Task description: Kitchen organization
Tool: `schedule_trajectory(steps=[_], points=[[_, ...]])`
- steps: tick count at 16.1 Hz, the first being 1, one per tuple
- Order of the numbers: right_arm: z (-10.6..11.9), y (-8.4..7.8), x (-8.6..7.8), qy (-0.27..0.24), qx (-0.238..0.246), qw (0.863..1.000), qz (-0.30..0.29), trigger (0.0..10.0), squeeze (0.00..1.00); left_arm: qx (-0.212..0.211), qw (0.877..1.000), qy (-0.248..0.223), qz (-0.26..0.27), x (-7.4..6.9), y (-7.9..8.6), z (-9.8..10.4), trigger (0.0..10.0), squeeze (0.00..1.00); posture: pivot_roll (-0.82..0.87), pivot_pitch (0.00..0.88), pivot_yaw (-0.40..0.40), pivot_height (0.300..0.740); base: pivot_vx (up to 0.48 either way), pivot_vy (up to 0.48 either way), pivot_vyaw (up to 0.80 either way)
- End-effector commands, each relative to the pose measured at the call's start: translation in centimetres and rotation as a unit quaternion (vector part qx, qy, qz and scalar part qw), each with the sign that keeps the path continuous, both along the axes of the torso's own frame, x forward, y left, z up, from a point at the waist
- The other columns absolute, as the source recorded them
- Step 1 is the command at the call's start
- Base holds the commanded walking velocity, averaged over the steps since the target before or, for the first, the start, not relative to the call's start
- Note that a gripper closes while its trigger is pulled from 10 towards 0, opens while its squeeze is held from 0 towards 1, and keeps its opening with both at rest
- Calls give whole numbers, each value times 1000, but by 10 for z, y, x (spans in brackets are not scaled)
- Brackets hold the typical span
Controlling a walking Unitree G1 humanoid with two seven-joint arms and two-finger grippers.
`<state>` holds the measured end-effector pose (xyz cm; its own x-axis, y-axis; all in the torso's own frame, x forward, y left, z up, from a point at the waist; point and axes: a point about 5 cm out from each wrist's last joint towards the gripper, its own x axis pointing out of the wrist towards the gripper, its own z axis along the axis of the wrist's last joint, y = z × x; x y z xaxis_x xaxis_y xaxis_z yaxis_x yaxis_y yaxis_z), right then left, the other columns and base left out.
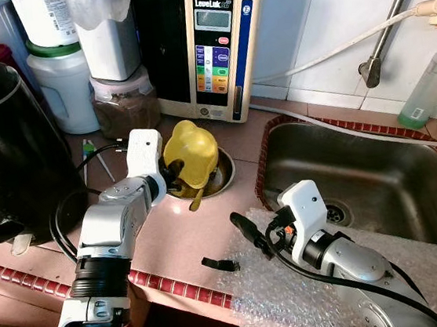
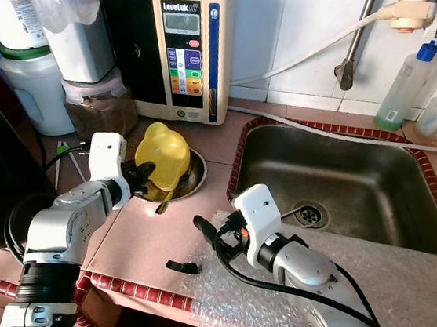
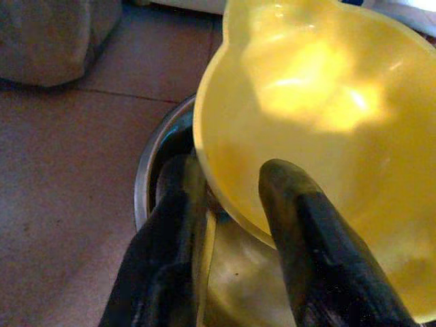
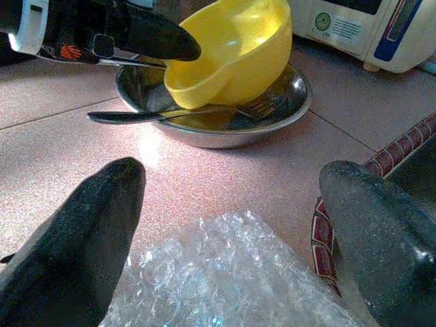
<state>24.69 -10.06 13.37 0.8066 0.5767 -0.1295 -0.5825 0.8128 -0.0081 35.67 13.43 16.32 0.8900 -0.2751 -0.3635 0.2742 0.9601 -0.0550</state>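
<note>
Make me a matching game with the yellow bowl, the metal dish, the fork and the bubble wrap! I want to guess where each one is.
Things:
1. yellow bowl
2. metal dish
3. fork
4. bubble wrap

Places:
A. lying across the metal dish
B. spread over the counter's front edge, under the right gripper
C. with its rim between the left gripper's open fingers, tilted
D. on the pink counter, left of the sink

Pairs: 1-C, 2-D, 3-A, 4-B
</note>
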Motion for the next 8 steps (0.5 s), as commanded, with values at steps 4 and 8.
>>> schedule_trajectory(steps=[4,8], points=[[-1,-2,2,-3,-9,1000,5,10000,0,-15,1000,-4,-23,-3,-7,4,0,0,97,0,-64,740,0,0,0],[0,-3,3,-5,-12,1000,3,10000,0,-20,1000,-6,-17,-3,-8,4,0,0,92,0,-66,740,0,0,0]])
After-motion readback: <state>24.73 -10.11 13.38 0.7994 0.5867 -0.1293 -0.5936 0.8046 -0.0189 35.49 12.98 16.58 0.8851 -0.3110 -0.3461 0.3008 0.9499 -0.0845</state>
